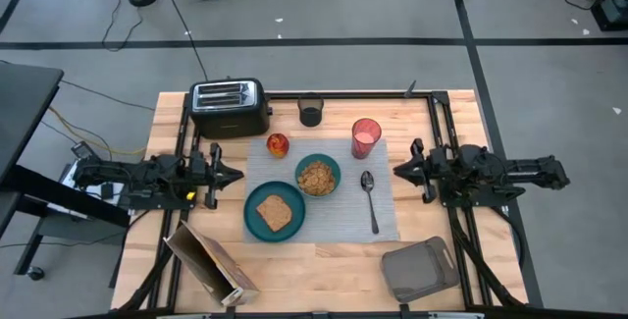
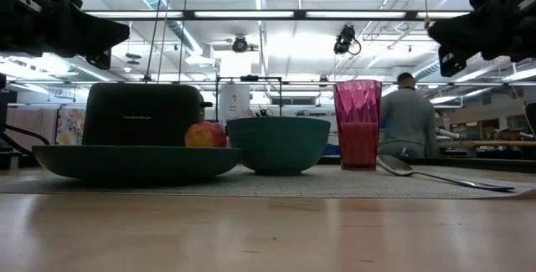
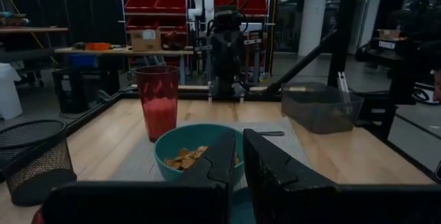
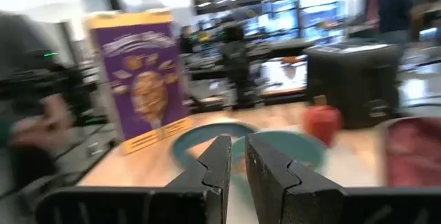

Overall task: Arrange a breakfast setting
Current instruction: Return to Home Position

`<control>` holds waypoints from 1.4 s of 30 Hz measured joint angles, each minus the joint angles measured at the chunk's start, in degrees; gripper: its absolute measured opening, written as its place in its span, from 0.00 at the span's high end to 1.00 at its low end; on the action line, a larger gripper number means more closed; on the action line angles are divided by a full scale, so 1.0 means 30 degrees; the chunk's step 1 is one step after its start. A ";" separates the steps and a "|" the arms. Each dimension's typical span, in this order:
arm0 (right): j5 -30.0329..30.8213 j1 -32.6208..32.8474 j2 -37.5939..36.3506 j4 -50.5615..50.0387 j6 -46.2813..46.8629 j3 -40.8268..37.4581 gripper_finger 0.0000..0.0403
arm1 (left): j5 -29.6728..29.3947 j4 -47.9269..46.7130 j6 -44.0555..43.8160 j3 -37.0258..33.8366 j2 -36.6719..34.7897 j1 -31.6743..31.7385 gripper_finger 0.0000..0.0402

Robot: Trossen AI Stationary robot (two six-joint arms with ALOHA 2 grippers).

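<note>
A grey placemat (image 1: 388, 216) lies mid-table. On it rest a teal plate (image 1: 253, 223) with a toast slice (image 1: 274, 212), a teal bowl (image 1: 318, 161) of brown cereal (image 1: 317, 178), a pink-red cup (image 1: 366, 137), a metal spoon (image 1: 370, 199) and a red-yellow apple (image 1: 278, 144). My left gripper (image 1: 239, 174) hovers shut and empty just off the mat's left edge. My right gripper (image 1: 397, 170) hovers shut and empty just off its right edge. In the left wrist view the bowl (image 3: 172, 148) and cup (image 3: 158, 100) stand beyond my fingers.
A black-and-chrome toaster (image 1: 231, 106) and a small black cup (image 1: 311, 111) stand at the far edge. A cereal box (image 1: 211, 265) stands at the near left and a grey square tray (image 1: 422, 270) at the near right. A person (image 2: 408, 125) stands in the room behind.
</note>
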 joint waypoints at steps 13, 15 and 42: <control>0.1807 -0.2233 0.0693 -0.1296 -0.0801 0.0015 0.87 | -0.0061 0.0141 -0.0004 -0.0015 0.0000 0.0000 0.90; 0.1696 -0.2224 0.1128 -0.1309 -0.1662 0.0015 0.87 | -0.0059 0.0146 0.0000 -0.0015 0.0000 0.0000 0.90; 0.1326 -0.2224 0.2157 -0.1302 -0.1929 0.0015 0.87 | -0.0061 0.0214 -0.0007 -0.0022 0.0000 0.0000 0.90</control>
